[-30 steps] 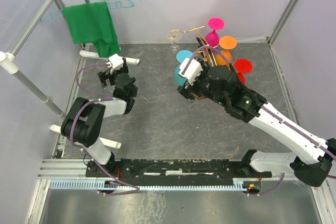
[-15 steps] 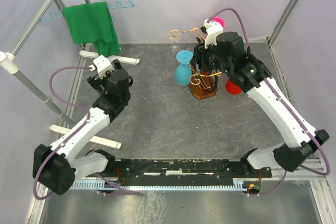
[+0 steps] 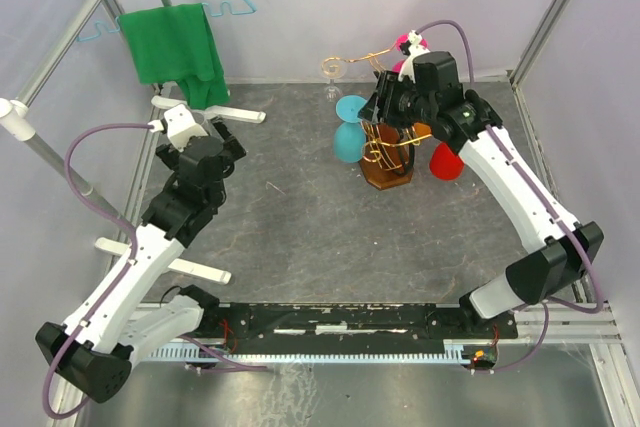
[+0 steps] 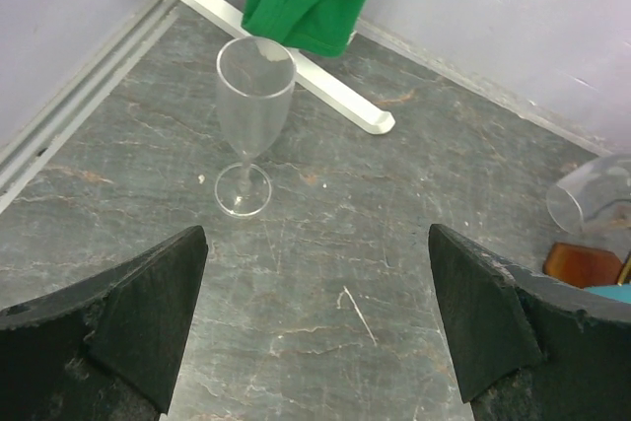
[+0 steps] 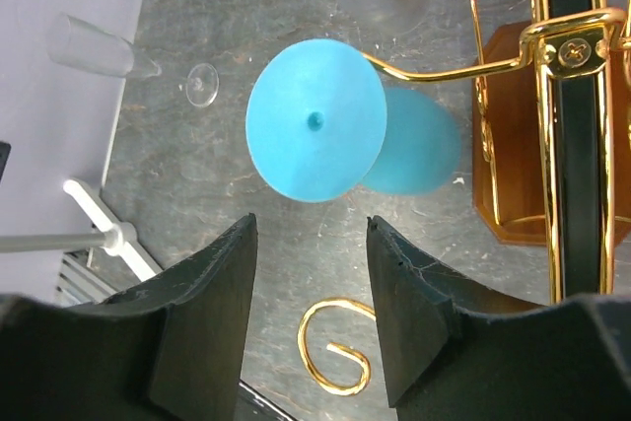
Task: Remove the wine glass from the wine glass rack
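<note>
Right jaws stood half open, empty, before the turquoise wine glass (image 5: 315,120).
It hung inverted on the wine glass rack (image 5: 577,145), just ahead between them; gripping gently under the foot, then sliding out along the gold arm (image 5: 434,71), seemed wisest.

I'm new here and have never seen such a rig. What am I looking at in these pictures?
Two robot arms are bolted at the near edge of a grey table. One picture looks down from above; the other two come from a camera on each wrist, so the dark shapes at the bottom are that hand's fingers. The left hand is open and empty, facing a clear flute standing on the table. The right hand, also open, hovers over a blue wine glass hanging upside down on the gold-wire wine glass rack. A red glass is at the rack too, and a green cloth hangs at the back left.
</note>
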You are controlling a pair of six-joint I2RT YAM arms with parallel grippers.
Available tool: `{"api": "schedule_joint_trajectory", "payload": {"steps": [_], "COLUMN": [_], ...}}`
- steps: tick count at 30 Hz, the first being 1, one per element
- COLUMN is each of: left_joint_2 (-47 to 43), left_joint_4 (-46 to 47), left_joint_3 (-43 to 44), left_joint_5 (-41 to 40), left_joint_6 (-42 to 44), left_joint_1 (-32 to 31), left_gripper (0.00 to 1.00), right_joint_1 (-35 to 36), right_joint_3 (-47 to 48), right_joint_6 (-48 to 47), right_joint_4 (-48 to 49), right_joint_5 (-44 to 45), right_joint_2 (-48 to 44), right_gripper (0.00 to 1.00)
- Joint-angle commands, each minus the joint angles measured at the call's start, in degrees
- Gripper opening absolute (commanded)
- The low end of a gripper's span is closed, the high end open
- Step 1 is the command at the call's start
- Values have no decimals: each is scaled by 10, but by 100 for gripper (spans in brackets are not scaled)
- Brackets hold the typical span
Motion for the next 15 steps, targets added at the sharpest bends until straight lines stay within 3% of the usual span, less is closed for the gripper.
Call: {"api": "schedule_joint_trajectory", "payload": {"steps": [1,9,15], "left_joint_2": [-9,-12,-9], "left_joint_4": [-15,-14,-9], "left_joint_3": [22,28,35], "left_joint_5": [37,61,60], "left_joint_6": [-24,-35,-25], "left_joint_1": [-2,-2,-2], "left_gripper": [99,99,99], "right_joint_1": [-14,-37,-57], "right_joint_3": [-15,-30,-56], "right_joint_6": [49,58,106], "right_joint_4": [64,99,173], "right_joint_5": [-45,-69,-112], "right_joint_2": [16,33,47], "right_gripper": [56,56,48]}}
